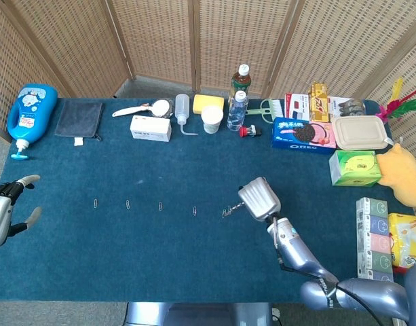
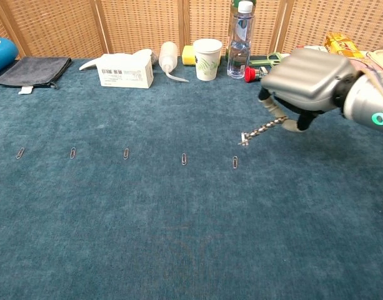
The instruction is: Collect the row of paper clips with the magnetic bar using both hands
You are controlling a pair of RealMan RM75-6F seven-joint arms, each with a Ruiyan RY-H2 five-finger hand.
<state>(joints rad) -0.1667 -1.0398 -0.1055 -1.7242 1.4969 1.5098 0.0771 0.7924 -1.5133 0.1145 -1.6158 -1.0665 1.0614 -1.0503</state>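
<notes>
The thin, beaded metal magnetic bar point(image 2: 262, 130) hangs slanted from the right hand point(image 2: 308, 80), its lower tip carrying one small clip and hovering just above and beside the rightmost loose paper clip point(image 2: 235, 162) on the blue felt table point(image 2: 191, 237). The right hand is a silver-grey shell seen from its back, knuckles up, with fingers curled down around the upper end of the bar; its arm reaches in from the table's near right corner, in the head view point(image 1: 259, 200) slanting up toward the middle of the table.

Five loose silver paper clips lie in a straight row across the felt, evenly spaced, running from the far left one point(image 2: 20, 153) to the one under the bar's tip.

The left hand point(image 1: 5, 212) shows only in the head view, at the table's left edge, well apart from the row, fingers spread and holding nothing.

Along the far edge stand two plastic bottles point(image 1: 239, 102), one white paper cup point(image 1: 212, 119), one white squeeze bottle point(image 1: 182, 109), one white carton point(image 1: 150, 128), one yellow sponge point(image 1: 208, 103), one dark grey cloth pouch point(image 1: 79, 119) and one blue detergent jug point(image 1: 30, 113). A blue biscuit box point(image 1: 301, 134) sits at the right.
</notes>
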